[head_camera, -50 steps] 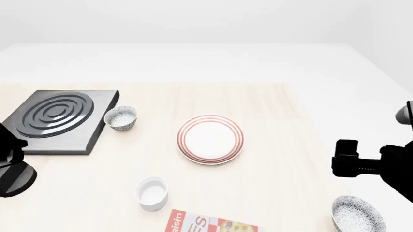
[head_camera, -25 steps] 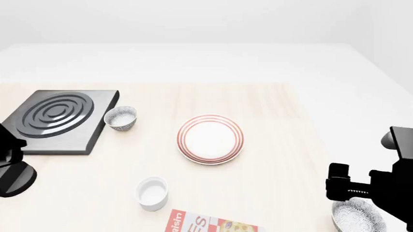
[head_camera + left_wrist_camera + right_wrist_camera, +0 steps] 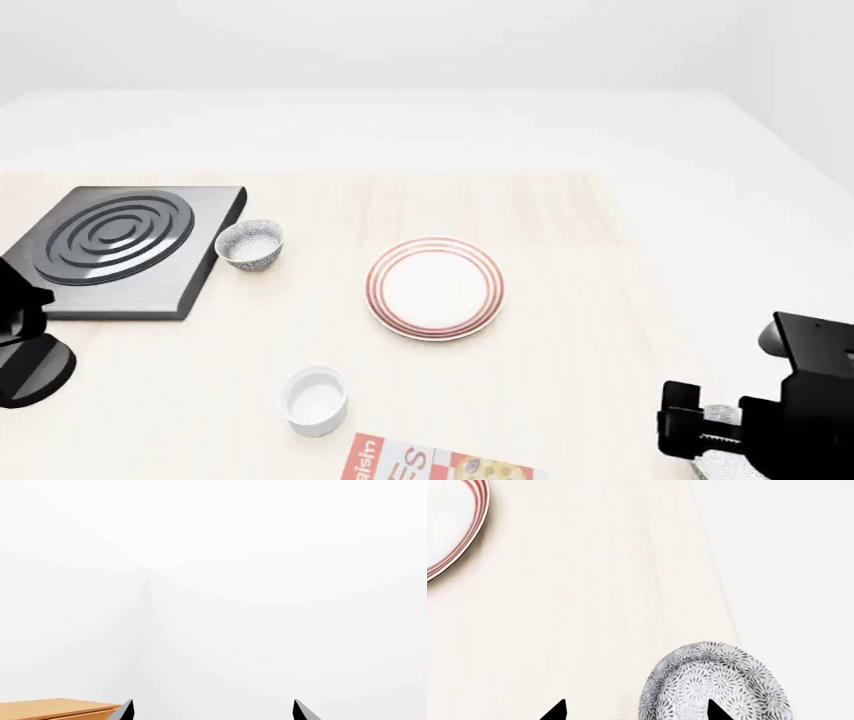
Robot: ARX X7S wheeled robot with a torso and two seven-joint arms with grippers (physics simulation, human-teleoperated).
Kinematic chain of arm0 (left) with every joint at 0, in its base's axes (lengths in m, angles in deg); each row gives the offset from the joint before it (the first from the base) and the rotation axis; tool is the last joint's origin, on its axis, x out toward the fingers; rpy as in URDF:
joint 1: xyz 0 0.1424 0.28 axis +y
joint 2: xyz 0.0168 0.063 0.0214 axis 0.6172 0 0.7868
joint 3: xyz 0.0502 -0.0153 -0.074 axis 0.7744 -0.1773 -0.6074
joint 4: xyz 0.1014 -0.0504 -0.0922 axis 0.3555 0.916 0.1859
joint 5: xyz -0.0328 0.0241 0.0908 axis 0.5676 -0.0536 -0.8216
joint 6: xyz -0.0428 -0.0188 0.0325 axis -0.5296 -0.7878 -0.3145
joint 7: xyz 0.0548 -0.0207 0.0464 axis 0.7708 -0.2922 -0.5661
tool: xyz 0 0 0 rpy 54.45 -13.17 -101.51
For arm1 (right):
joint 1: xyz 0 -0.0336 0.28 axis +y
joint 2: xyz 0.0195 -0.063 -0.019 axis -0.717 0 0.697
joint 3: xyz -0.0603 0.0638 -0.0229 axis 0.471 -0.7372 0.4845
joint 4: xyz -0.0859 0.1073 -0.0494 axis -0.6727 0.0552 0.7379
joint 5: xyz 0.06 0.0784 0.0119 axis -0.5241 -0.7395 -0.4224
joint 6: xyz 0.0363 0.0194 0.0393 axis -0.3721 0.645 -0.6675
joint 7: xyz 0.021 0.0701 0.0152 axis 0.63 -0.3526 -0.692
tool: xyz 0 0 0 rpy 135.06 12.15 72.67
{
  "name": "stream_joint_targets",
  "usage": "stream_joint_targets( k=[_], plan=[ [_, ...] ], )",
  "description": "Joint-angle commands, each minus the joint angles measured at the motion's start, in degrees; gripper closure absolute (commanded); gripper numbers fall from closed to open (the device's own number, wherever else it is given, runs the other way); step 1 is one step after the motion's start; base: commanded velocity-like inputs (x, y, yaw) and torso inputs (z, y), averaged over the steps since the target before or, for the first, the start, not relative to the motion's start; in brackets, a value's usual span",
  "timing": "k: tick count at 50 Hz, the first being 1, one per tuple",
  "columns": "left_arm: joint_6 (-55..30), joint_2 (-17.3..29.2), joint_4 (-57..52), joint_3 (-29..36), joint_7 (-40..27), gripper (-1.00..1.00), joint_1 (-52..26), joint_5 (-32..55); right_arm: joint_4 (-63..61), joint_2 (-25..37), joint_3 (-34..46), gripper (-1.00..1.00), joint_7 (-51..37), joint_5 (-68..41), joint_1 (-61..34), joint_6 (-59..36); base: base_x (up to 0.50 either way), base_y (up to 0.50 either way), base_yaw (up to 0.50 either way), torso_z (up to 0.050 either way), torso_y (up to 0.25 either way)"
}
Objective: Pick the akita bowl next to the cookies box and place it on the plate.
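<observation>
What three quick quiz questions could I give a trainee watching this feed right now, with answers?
1. True or false: the plate already holds a bowl.
2. Which patterned bowl is the right gripper closing in on?
A. the bowl by the black ringed block
B. the akita bowl at the table's near right edge
C. the plain white cup
3. Fill in: in the left wrist view, the left gripper faces a bare white ____.

Key
1. False: the plate is bare.
2. B: the akita bowl lies just ahead of the open fingertips; the other bowl sits by the black ringed block, and the white cup is untouched.
3. wall
</observation>
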Motion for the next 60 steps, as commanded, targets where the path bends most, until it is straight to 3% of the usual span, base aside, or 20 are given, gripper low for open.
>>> stream_joint_targets(
  k=[1,18,57,58,60],
  plan=[
    [0.3,0.2,0.2,0.1,-0.1,-1.0,0.2,-0.1,0.9,-1.0,0.3,-1.0,4.2,5.2,1.5,0.0,0.0,0.0,0.0,0.0,0.0],
    [0.8,0.8,0.4,1.1,-0.8,-1.0,0.1,-0.3,3.6,-1.2,4.7,-1.0,17.9,24.2,3.3,3.1,0.0,0.0,0.0,0.0,0.0],
    [2.1,1.9,1.1,1.9,-1.8,-1.0,0.3,-0.3,3.3,-3.3,8.6,-1.0,21.3,27.3,8.5,5.9,0.0,0.0,0.0,-0.001,0.0],
    [2.1,1.9,1.1,1.9,-1.8,-1.0,0.3,-0.3,2.4,-2.9,9.5,1.0,22.4,28.5,8.4,6.1,0.0,0.0,0.0,0.0,0.0],
    [2.2,2.0,1.0,1.6,-1.9,-1.0,0.5,-0.1,0.9,-2.8,8.8,1.0,23.3,29.6,9.1,7.9,0.0,0.0,0.0,-0.005,0.0]
  ],
)
